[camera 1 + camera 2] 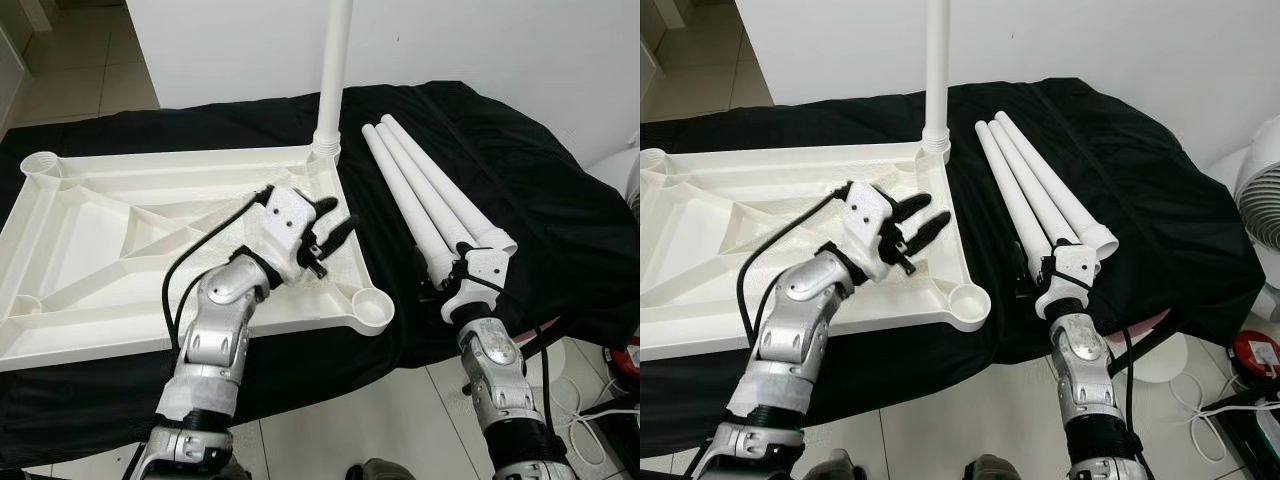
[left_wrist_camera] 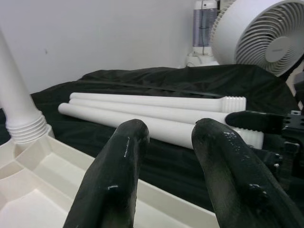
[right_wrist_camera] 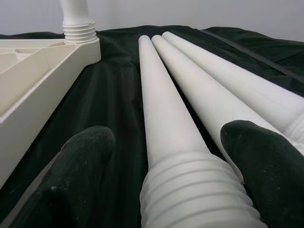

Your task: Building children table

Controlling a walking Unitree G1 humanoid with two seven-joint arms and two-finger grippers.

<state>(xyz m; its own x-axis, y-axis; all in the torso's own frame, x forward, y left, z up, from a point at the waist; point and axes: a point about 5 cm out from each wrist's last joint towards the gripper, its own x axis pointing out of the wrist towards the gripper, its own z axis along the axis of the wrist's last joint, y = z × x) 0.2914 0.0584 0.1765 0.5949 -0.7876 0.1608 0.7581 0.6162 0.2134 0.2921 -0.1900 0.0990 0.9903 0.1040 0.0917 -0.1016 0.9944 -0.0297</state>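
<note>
With one leg already screwed upright into the inverted white plastic tabletop [image 1: 150, 215], the right gripper [image 3: 161, 156] straddles, unclosed, the threaded end of the nearest loose white plastic leg [image 3: 164, 118] on the black cloth [image 1: 520, 180], judged next for grasping; left gripper [image 1: 330, 232] hovers released above the tabletop.

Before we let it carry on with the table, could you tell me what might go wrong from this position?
1. The right gripper straddles the threaded end of one loose leg that lies against two others; closing or lifting may nudge or roll the neighbours across the black cloth.
2. The left gripper hovers, jaws open, over the upturned tabletop near the standing leg; a sideways swing could knock it.
</note>
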